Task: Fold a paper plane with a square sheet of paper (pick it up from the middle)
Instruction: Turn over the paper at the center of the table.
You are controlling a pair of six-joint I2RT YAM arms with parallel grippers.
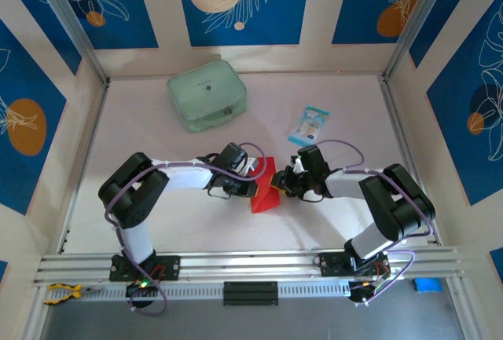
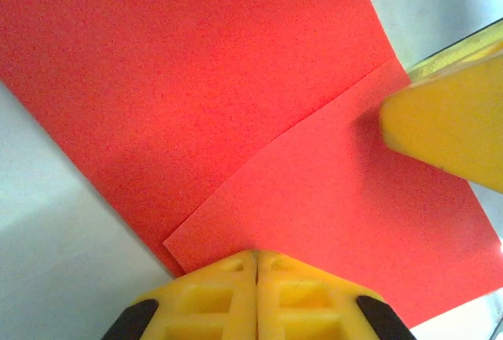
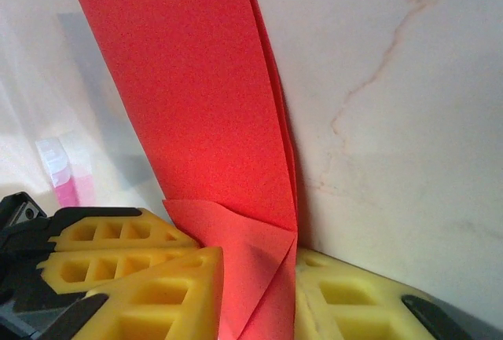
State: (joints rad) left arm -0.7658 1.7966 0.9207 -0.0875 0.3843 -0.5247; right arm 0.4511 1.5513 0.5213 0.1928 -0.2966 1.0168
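- Left wrist: the left gripper [image 2: 257, 257] sat at 6 o'clock, its fingers pressed together with no gap. An edge of the paper [image 2: 196, 81] met their tips; whether it was pinched I could not tell.
- The red paper spread from 10 to 4 o'clock, one layer over another. A yellow finger [image 2: 448, 128] of the right arm touched it at 3 o'clock.
- Right wrist: the right gripper [image 3: 259, 271] at 6 o'clock had its fingers apart, with the paper's folded corner between them. The sheet rose toward 12 o'clock.
- Top: the paper stood mid-table [image 1: 196, 222], with the left gripper at its 9 o'clock and the right at its 3. The pouch [image 1: 207, 95] lay at 11 o'clock and the packet [image 1: 308, 125] at 1, both well apart from it.
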